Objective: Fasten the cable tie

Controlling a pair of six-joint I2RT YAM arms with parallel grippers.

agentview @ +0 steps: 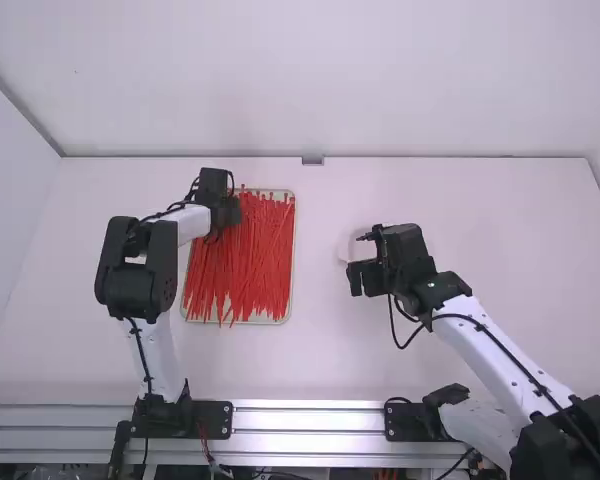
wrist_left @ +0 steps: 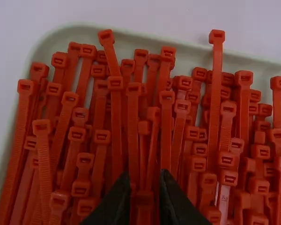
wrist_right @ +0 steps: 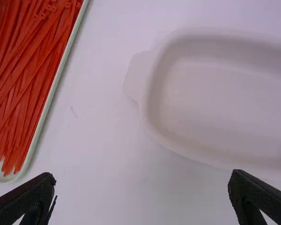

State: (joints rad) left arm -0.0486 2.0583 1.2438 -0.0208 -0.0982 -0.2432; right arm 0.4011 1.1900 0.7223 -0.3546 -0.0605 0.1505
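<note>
A heap of red cable ties [agentview: 240,260] lies lengthwise in a pale tray [agentview: 291,300] on the left half of the table. My left gripper [agentview: 220,208] is down on the far left corner of the heap. In the left wrist view its fingers [wrist_left: 117,204] stand close together with one red cable tie [wrist_left: 143,201] between them, not yet pinched, among the ties' square heads [wrist_left: 166,96]. My right gripper [agentview: 367,274] hovers right of the tray, over a white dish [wrist_right: 215,103]. Its fingers [wrist_right: 23,199] are spread wide, with nothing between them.
The tray's rounded corner [wrist_left: 61,35] lies just beyond the ties' heads. The white dish [agentview: 348,250] is mostly hidden under the right gripper in the high view. Bare white table surrounds both, widest to the right. A back wall borders the table's far edge.
</note>
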